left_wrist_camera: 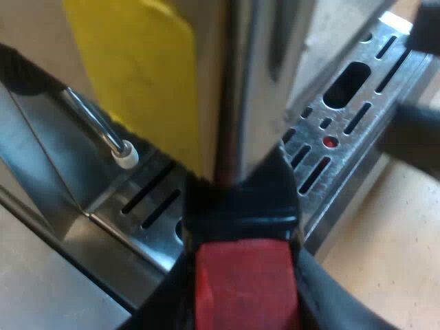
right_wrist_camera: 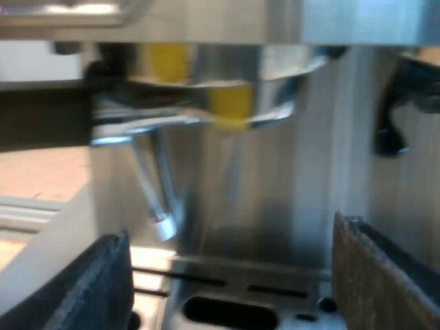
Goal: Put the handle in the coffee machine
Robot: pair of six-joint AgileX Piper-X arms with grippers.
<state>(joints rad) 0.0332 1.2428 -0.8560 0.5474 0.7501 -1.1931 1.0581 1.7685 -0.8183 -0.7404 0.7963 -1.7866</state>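
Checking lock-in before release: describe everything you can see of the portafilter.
The portafilter has a shiny metal bowl and a black handle that finishes in a red end. The bowl sits up against the underside of the espresso machine front, above the slotted drip tray, with the handle sticking out roughly level. The left end effector grips the handle at the red end, one finger on either side. Whether it is fully locked cannot be told.

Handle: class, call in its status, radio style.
Left claw shut on handle. Right claw open, facing drip tray. Holder at machine's front, lock unclear. Steam wand close beside.
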